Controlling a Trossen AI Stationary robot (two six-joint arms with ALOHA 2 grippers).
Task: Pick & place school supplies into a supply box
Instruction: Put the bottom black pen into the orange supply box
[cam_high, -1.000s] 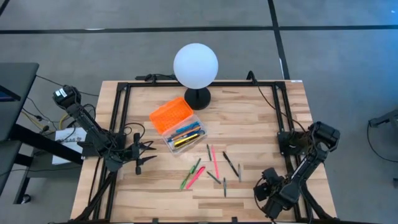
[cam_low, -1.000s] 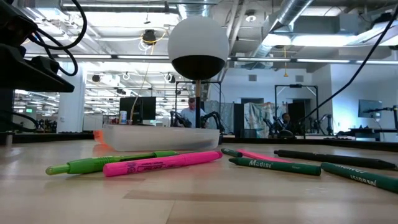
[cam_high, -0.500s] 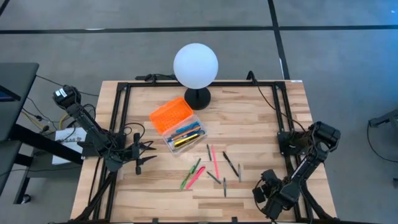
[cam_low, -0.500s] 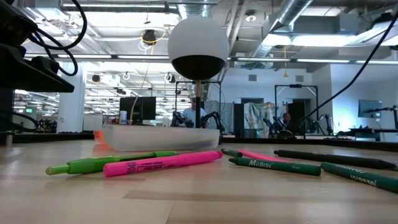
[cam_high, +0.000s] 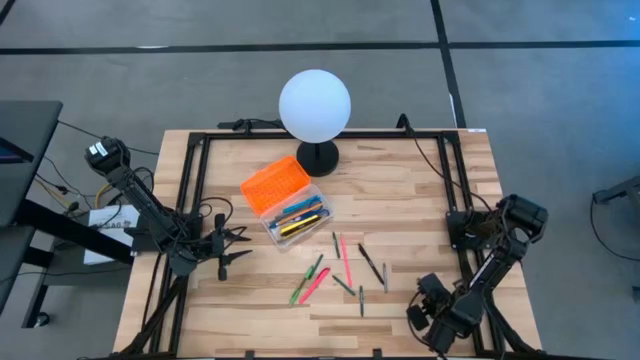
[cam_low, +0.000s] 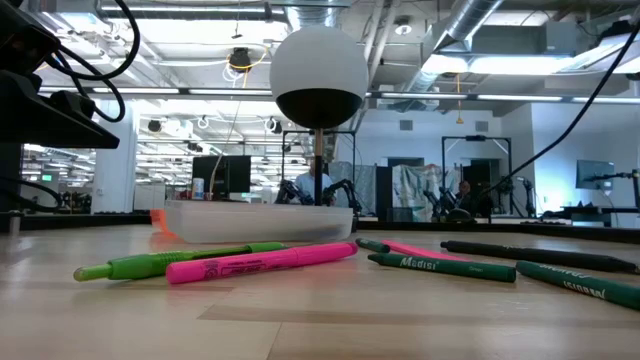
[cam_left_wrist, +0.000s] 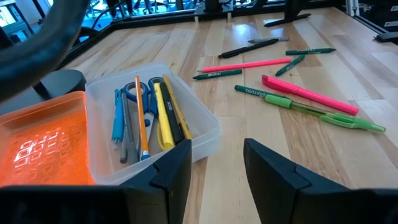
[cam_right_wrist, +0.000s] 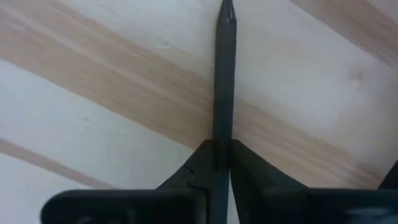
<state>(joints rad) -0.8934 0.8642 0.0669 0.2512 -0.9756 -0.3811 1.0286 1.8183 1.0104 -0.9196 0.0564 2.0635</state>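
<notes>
Right tool (cam_right_wrist: 221, 163) closed on a thin dark pen (cam_right_wrist: 222, 81), low over the wooden table (cam_high: 400, 210) at its near right corner, ready for carrying; left tool (cam_left_wrist: 214, 165) open, idle, facing the clear plastic supply box (cam_high: 296, 217) with orange lid (cam_high: 274, 184); loose pens (cam_high: 345, 262) between.

Non-task items: white globe lamp (cam_high: 315, 102) on a black round base (cam_high: 317, 157), standing at the far side of the wooden bench (cam_high: 400, 205), near the middle. Black metal frame (cam_high: 190, 180) runs along the bench edges. Grey floor (cam_high: 540, 90) around the bench, crossed by dark lines. Low view: room behind with ceiling ducts (cam_low: 480, 25), light strips, monitors (cam_low: 222, 174) and other equipment.
</notes>
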